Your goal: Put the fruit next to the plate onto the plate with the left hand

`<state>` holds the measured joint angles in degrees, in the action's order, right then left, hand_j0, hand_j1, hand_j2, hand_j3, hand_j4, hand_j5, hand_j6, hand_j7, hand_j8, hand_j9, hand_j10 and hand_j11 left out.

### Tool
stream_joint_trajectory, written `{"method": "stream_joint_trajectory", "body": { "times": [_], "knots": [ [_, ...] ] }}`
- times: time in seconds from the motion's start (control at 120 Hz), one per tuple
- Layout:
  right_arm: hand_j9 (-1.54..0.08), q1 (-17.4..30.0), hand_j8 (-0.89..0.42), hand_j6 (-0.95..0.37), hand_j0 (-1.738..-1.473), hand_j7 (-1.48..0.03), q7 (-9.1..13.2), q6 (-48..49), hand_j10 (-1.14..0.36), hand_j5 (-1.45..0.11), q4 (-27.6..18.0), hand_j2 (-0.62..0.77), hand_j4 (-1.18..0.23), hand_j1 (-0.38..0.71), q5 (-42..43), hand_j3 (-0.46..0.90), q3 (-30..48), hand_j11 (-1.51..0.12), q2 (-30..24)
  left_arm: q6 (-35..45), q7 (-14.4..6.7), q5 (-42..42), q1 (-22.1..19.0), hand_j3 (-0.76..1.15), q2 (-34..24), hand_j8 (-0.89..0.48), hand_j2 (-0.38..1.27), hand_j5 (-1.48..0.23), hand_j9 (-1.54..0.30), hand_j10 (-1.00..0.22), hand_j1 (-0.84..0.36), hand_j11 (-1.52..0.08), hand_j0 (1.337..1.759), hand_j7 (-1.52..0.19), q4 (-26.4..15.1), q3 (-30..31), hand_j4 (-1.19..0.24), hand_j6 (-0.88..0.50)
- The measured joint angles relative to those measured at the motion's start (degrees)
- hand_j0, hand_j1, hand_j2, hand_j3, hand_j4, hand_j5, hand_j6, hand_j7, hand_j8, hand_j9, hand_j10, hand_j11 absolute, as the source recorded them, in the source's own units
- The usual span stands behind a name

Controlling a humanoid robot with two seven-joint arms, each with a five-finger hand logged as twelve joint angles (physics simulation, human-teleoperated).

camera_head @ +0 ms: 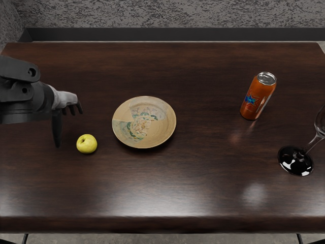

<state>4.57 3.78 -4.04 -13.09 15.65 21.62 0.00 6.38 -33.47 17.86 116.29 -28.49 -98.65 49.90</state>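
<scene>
Left robot hand (65, 103) comes in from the 9 o'clock edge of the view on a dark grey arm with a pale cuff at the wrist. Fingers are loose and apart, gripping nothing: one dark finger (57, 129) points straight toward 6 o'clock, the others are short stubs fanned toward 3 o'clock. Can't tell if that long fingertip touches the dark glossy wooden surface (177, 193) or sits just above it. Small round yellow-green apple (87, 144) is resting on the surface, not on the plate, at roughly 8 o'clock from the round tan ceramic plate (144, 122), near it with a clear strip of wood between the two. Apple is at about 5 o'clock from the hand, just beside the long finger, with a visible gap and no contact. Plate is slightly left of centre, flat, with a faded blue-green pattern and a crack line running from its 9 o'clock rim, nothing on it. Orange-red aluminium drink can (258, 95) is at 2 o'clock from the plate, well apart, silver top showing, looks tilted to the right in this view. Clear stemmed wine glass (297, 160) is at 4 o'clock from the plate at the right edge, round foot on the surface, bowl partly cut off by the frame. Right arm isn't visible.
</scene>
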Motion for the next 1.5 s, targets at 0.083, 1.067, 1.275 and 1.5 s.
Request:
{"method": "stream_joint_trajectory", "body": {
  "times": [0.083,1.067,1.275,1.5],
  "knots": [
    [-0.05,0.0,-0.04,-0.04,-1.658,-0.05,0.0,0.0,-0.04,-0.05,0.0,-0.01,-0.04,-0.31,0.0,0.0,0.0,-0.05,0.0,0.2,-0.6,-1.2,-0.3,0.0,1.7,-0.25,0.05,-0.32,-0.32,-0.25,0.05,-0.32,1.658,-0.32,-0.2,0.3,-0.25,-0.25],
    [-0.05,0.0,-0.04,-0.04,-1.658,-0.05,0.0,0.0,-0.04,-0.05,0.0,-0.01,-0.04,-0.31,0.0,0.0,0.0,-0.05,0.0,21.4,2.3,3.0,-9.3,0.0,11.4,-0.25,0.05,-0.32,-0.32,-0.25,0.05,-0.32,1.658,-0.32,-0.3,0.8,-0.25,-0.25],
    [-0.05,0.0,-0.04,-0.04,-1.658,-0.05,0.0,0.0,-0.04,-0.05,0.0,-0.01,-0.04,-0.31,0.0,0.0,0.0,-0.05,0.0,24.0,5.2,3.5,-10.8,0.0,11.8,-0.25,0.05,-0.33,-0.33,-0.25,0.05,-0.33,1.658,-0.33,-0.3,1.8,-0.25,-0.25],
    [-0.05,0.0,-0.04,-0.04,-1.658,-0.05,0.0,0.0,-0.04,-0.05,0.0,-0.01,-0.04,-0.31,0.0,0.0,0.0,-0.05,0.0,28.1,6.0,8.0,-12.7,0.0,12.8,-0.25,0.05,-0.33,-0.33,-0.25,0.05,-0.33,1.658,-0.33,-0.3,3.2,-0.25,-0.25]
  ]
}}
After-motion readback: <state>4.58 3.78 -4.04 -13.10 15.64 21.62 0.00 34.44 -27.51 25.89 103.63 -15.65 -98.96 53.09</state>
